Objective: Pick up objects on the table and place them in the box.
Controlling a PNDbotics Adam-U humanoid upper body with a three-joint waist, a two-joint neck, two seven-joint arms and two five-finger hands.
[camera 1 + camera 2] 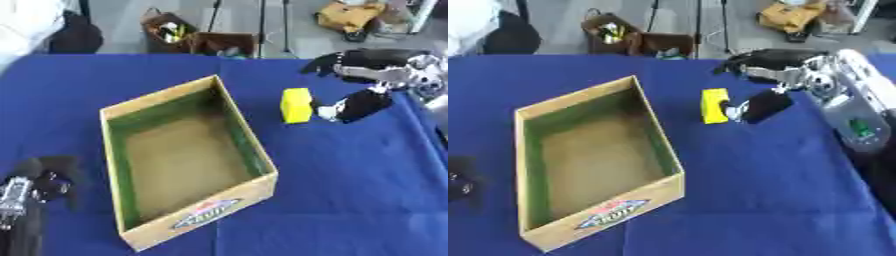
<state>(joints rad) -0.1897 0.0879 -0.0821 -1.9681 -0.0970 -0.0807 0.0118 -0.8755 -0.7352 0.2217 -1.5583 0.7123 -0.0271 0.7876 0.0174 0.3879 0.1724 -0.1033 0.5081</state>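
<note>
A yellow block point(297, 105) stands upright on the blue tablecloth, just right of the open wooden box point(201, 212). The box has green inner walls, a brown floor and nothing inside it. My right hand point(363, 102) comes in from the right. Its thumb tip is at the block's right face, and its fingers point(337, 62) stretch out above and behind the block without closing on it. I cannot tell whether the thumb touches the block. My left hand point(39, 182) hovers at the lower left, left of the box, with relaxed fingers holding nothing.
The blue cloth point(350, 200) covers the table all around the box. Beyond the table's far edge the floor holds a brown bag point(171, 32), a tripod's legs and a yellow bag point(350, 15). My right forearm point(859, 115) lies along the table's right side.
</note>
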